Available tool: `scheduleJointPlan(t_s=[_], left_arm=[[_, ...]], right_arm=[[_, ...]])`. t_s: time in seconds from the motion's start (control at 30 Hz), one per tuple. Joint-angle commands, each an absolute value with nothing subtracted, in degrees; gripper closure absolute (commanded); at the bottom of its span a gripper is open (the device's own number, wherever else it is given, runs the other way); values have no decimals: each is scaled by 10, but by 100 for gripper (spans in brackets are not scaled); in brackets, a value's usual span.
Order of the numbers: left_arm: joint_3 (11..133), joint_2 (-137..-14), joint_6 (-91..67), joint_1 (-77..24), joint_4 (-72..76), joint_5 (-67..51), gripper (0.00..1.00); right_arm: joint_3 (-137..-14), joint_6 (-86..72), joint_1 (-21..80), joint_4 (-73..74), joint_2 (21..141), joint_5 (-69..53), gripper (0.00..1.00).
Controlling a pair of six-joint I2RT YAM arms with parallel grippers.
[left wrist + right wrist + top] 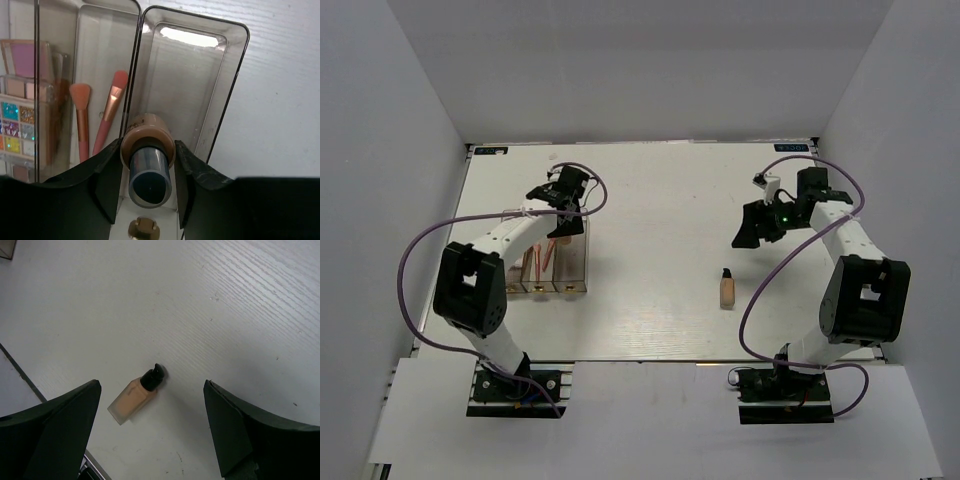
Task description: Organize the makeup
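Observation:
My left gripper (560,214) is shut on a beige bottle with a dark cap (148,136) and holds it cap-up over the right compartment of the clear acrylic box (239,56). In the left wrist view my gripper (148,150) has both fingers pressed on the bottle's shoulder. Two coral-pink sticks (83,119) lean in the middle compartment. Eyeshadow palettes (17,127) stand in the left one. A second beige dark-capped bottle (727,289) lies on the table. My right gripper (752,230) is open and empty above it, with the bottle (132,400) below and between the fingers.
The acrylic box (570,272) sits left of the table's centre, close to the left arm. White walls enclose the table on three sides. Purple cables loop beside both arms. The table's near edge (20,372) runs close to the second bottle.

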State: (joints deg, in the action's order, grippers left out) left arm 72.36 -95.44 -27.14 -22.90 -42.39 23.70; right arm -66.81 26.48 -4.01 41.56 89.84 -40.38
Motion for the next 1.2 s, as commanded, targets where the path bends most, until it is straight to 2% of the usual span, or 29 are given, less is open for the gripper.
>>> scheduleJointPlan(t_s=[0.0, 0.07, 0.1, 0.2, 0.3, 0.4, 0.67, 0.77, 0.93, 1.17], left_arm=[[754, -964, -248, -209, -386, 208, 84], [763, -983, -244, -204, -385, 200, 75], [768, -989, -243, -199, -381, 189, 60], [776, -998, -242, -199, -373, 177, 45], [790, -1006, -243, -199, -375, 173, 32], [798, -1008, -243, -199, -377, 172, 25], [824, -950, -237, -205, -379, 164, 23], [813, -893, -230, -211, -342, 99, 24], [748, -805, -277, -222, -307, 15, 24], [686, -713, -315, -229, -315, 31, 24]], right_arm=[[-656, 274, -34, 425, 881, -395, 11], [-654, 273, -33, 426, 882, -390, 11], [-653, 274, -31, 429, 886, -388, 11], [-657, 279, -28, 434, 890, -381, 11], [-663, 287, -26, 441, 899, -376, 11], [-667, 293, -20, 453, 907, -369, 11], [-665, 296, -4, 499, 918, -352, 11], [-649, 286, -2, 512, 922, -318, 11], [-618, 250, 37, 519, 917, -275, 11], [-571, 150, 94, 481, 903, -217, 11]])
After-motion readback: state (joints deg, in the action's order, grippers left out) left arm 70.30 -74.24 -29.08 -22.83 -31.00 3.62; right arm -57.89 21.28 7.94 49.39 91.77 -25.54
